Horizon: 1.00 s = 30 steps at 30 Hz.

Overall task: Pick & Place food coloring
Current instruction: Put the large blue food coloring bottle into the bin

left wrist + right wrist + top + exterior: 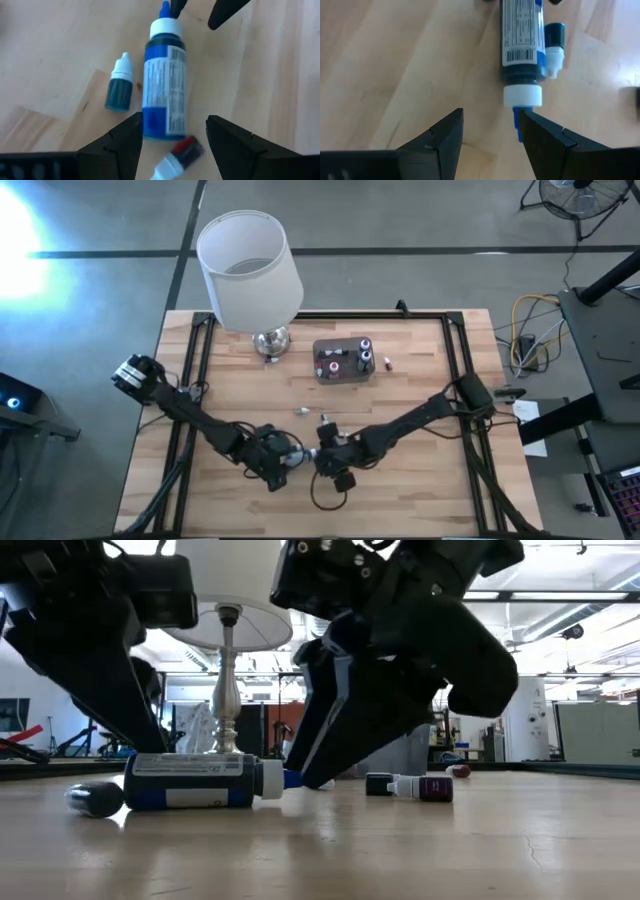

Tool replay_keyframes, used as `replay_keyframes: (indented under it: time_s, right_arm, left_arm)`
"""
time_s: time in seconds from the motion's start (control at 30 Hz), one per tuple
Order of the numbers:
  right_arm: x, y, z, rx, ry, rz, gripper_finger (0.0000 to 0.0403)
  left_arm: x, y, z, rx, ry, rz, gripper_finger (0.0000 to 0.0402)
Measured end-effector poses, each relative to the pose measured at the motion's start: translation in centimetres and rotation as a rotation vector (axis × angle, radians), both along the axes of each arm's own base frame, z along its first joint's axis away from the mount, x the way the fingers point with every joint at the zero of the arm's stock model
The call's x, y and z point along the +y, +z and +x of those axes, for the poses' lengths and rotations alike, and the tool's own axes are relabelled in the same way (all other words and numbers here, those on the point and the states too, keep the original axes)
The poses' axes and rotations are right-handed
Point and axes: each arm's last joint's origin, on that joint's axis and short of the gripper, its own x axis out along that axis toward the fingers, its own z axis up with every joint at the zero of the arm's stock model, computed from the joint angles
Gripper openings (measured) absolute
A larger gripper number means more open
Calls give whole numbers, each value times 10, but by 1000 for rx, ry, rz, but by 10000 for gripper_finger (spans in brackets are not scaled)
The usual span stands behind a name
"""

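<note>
Both grippers meet at near-centre of the table (420,395) over a big blue bottle (163,85) lying flat w/ small bottles beside it. Left gripper (172,131) part open, holding nothing, straddling bottle's base end. Right gripper (489,125) part open at the blue cap tip, not gripping; more food coloring (366,358) in grey box (344,373) far-centre by lamp (250,270).

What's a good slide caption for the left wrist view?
Left gripper, jaws open, straddling the base of a large blue food coloring bottle lying on the table, small teal bottle beside it.
</note>
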Motion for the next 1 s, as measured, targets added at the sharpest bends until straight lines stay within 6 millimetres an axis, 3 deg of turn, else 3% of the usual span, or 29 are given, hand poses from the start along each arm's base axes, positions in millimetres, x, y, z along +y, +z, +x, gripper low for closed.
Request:
replay_keyframes:
  time_s: [0.33, 0.6, 1.0]
  right_arm:
    - [-10, 19, -5, -23, -52, -52, 185]
    - [-21, 11, 1, -46, -71, -24, 185]
    - [-20, 9, 5, -97, -21, 68, 185]
  left_arm:
    - [-11, -11, 10, 34, 18, -5, 194]
    - [-11, -24, 11, 85, 20, 15, 194]
    - [-5, -25, 13, 88, 61, 6, 194]
